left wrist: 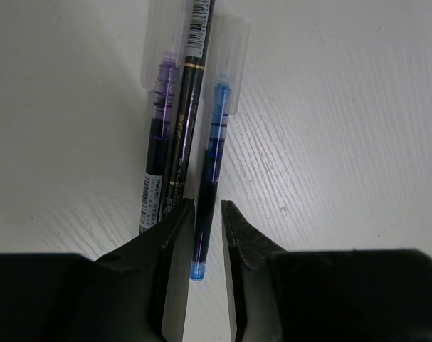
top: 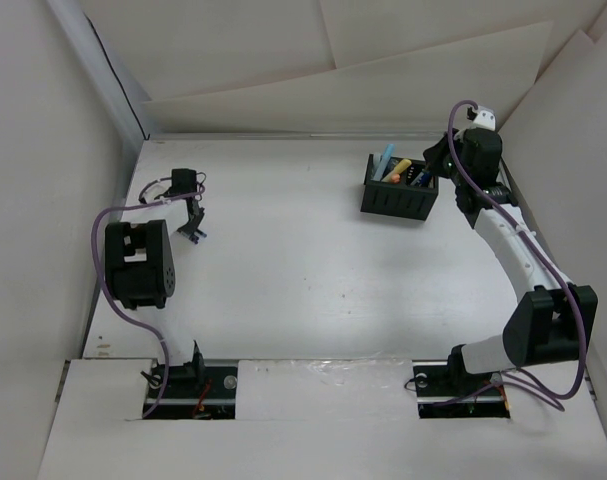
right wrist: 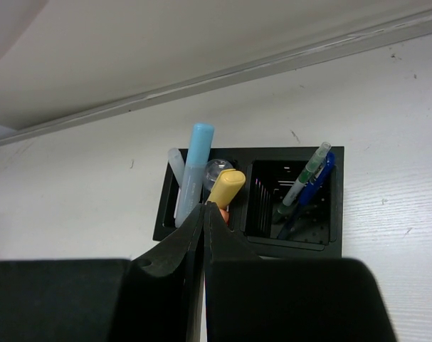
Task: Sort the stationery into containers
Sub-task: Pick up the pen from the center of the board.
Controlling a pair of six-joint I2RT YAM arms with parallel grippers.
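Note:
In the left wrist view three pens lie side by side on the white table: a purple pen (left wrist: pixel 161 100), a black pen (left wrist: pixel 188 107) and a blue pen (left wrist: pixel 214 142). My left gripper (left wrist: pixel 207 214) (top: pixel 193 232) straddles the blue pen's near end, jaws narrowly open. The pen lies against the left jaw, with a thin gap on the other side. The black organizer (top: pixel 398 207) (right wrist: pixel 336 206) stands at the back right. Its left compartment holds a light blue marker (right wrist: pixel 196 164), a white one (right wrist: pixel 176 167) and a yellow-orange one (right wrist: pixel 227 187). Its right compartment holds a blue pen (right wrist: pixel 315 185) and a green-white pen (right wrist: pixel 306 173). My right gripper (right wrist: pixel 205 208) (top: pixel 445 160) is shut and empty beside the organizer.
White boards wall the table at the back and both sides. The left arm's black elbow block (top: pixel 138 262) hangs over the table's left part, with a purple cable (top: pixel 101 260) looping beside it. The right arm (top: pixel 513 250) runs along the right side.

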